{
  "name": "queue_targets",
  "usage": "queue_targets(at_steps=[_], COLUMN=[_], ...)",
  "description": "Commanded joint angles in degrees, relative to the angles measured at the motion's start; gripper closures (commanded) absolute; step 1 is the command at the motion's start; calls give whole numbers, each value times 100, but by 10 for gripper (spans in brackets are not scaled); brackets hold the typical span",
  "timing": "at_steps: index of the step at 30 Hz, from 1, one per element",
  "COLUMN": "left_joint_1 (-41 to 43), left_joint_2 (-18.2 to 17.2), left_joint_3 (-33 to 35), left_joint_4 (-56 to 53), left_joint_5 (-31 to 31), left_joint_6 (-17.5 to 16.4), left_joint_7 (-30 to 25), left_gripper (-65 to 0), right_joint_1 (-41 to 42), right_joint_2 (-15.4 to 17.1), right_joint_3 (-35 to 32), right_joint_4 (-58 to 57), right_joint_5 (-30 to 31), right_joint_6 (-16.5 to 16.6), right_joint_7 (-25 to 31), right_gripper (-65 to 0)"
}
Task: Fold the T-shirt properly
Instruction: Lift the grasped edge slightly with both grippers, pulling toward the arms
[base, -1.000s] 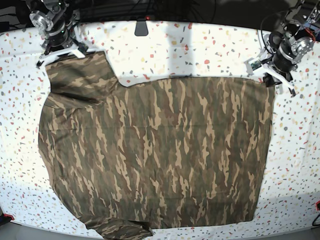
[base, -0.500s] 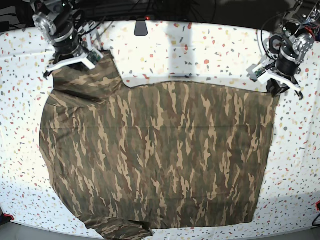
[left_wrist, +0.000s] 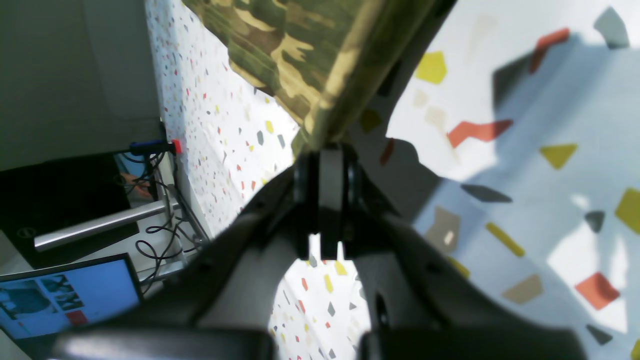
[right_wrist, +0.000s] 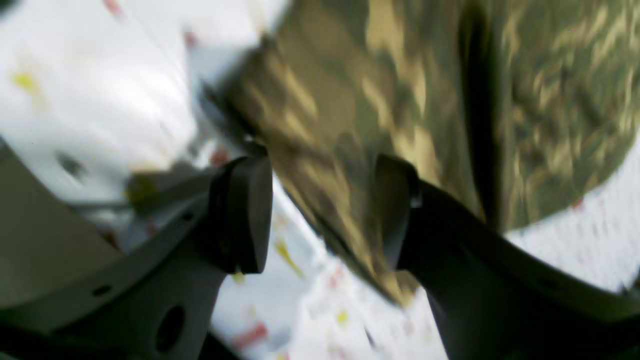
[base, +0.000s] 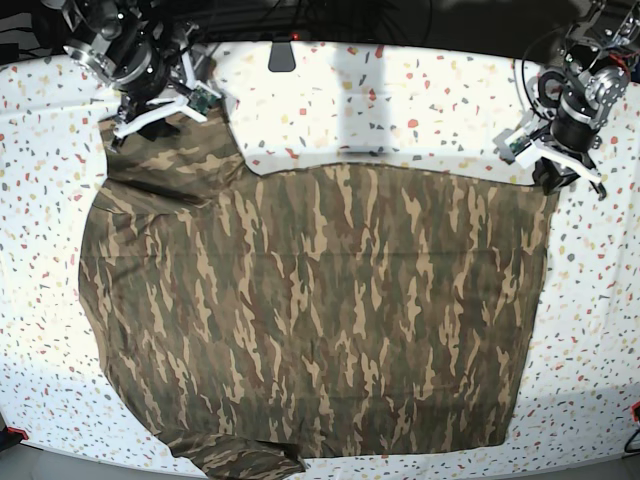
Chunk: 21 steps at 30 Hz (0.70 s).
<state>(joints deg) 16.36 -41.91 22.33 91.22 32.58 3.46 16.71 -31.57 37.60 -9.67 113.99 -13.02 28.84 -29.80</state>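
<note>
The camouflage T-shirt (base: 310, 310) lies spread flat on the speckled white table (base: 400, 90), with one sleeve at the far left and one at the front edge. My left gripper (base: 553, 170) is at the shirt's far right corner. In the left wrist view it (left_wrist: 325, 150) is shut on the shirt's edge (left_wrist: 280, 45). My right gripper (base: 155, 118) is over the far left sleeve. In the blurred right wrist view its fingers (right_wrist: 240, 215) stand apart, with sleeve cloth (right_wrist: 400, 75) between and behind them.
A black object (base: 282, 55) sits at the table's back edge. In the left wrist view, a monitor (left_wrist: 65, 295), a metal bar (left_wrist: 95, 227) and cables lie beyond the table. The shirt's bottom sleeve (base: 240, 460) reaches the front edge.
My right gripper has moved right and turned over the far left sleeve. My left gripper has shifted slightly down and right with the shirt's corner, then stayed.
</note>
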Motion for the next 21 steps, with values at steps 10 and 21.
queue_targets(at_steps=[10,21], left_joint_1=[-33,-33], left_joint_2=[-96,-96], left_joint_3=[-52,-52], left_joint_4=[63,63], left_joint_5=[44,44], left_joint_6=[129,129], left_joint_7=[-68,-68], left_gripper=[0,0], right_joint_1=[46,125], right_joint_2=[-76,-76], right_joint_3=[26,26], right_joint_4=[-98,-702], right_joint_5=[153,-542], right_joint_6=[96,166], right_joint_7=[125,603], right_gripper=[-330,-329])
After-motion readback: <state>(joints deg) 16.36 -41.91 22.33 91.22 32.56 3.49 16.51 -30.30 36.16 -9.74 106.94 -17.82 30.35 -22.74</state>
